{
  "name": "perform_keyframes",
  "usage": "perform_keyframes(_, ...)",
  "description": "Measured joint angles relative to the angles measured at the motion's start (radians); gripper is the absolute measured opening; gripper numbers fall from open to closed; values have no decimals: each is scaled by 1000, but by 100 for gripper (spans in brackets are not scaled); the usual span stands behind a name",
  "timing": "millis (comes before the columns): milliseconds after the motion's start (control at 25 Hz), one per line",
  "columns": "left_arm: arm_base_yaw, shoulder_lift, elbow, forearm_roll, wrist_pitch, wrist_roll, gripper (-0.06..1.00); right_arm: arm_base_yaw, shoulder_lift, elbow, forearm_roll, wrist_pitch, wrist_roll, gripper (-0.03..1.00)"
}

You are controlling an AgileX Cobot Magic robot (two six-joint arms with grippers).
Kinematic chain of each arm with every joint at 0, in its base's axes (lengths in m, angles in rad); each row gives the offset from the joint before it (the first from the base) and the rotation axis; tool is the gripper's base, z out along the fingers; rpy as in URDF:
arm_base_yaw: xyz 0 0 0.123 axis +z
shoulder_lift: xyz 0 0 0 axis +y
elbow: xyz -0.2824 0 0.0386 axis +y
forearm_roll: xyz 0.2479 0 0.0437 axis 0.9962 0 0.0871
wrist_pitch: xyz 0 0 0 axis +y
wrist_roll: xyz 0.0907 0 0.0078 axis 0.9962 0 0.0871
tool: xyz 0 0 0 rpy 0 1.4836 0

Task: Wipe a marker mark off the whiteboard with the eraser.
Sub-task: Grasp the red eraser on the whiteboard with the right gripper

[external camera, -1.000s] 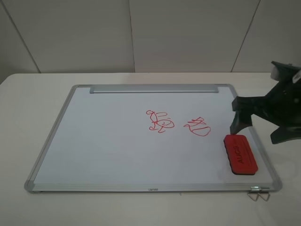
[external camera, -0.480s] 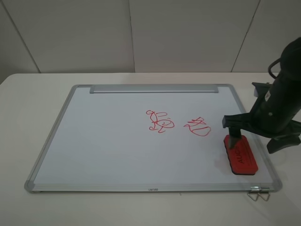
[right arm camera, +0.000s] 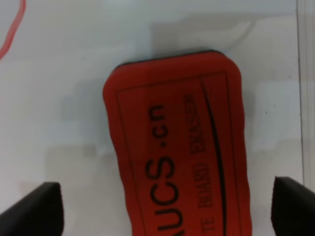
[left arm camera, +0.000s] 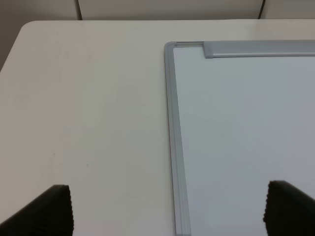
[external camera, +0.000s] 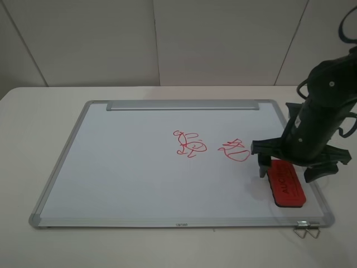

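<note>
Overhead only, both red scribbles are showing: the marker mark (external camera: pixel 190 143) mid-board, the big-looped scribble (external camera: pixel 235 151) just beside it, toward the eraser (external camera: pixel 287 187) lying by the near right corner. The right wrist view is giving the eraser's black lettering close up; the left is catching one whiteboard (external camera: pixel 128 167) corner. The board is lying flat on a white table (external camera: pixel 33 111), with a pale wall (external camera: pixel 167 39) behind. The right gripper (external camera: pixel 286 174) is straddling the eraser, jaws wide, clear of its sides. The left gripper (left arm camera: pixel 172 209) is hovering wide, holding nothing.
</note>
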Motion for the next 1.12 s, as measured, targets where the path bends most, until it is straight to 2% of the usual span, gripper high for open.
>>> perform_keyframes(240, 0, 0, 0, 0, 0, 0, 77, 0, 36, -1, -8, -33, 9, 74)
perform_keyframes(920, 0, 0, 0, 0, 0, 0, 77, 0, 56, -1, -19, -44, 13, 74)
perform_keyframes(1120, 0, 0, 0, 0, 0, 0, 77, 0, 71, -1, -19, -44, 13, 69)
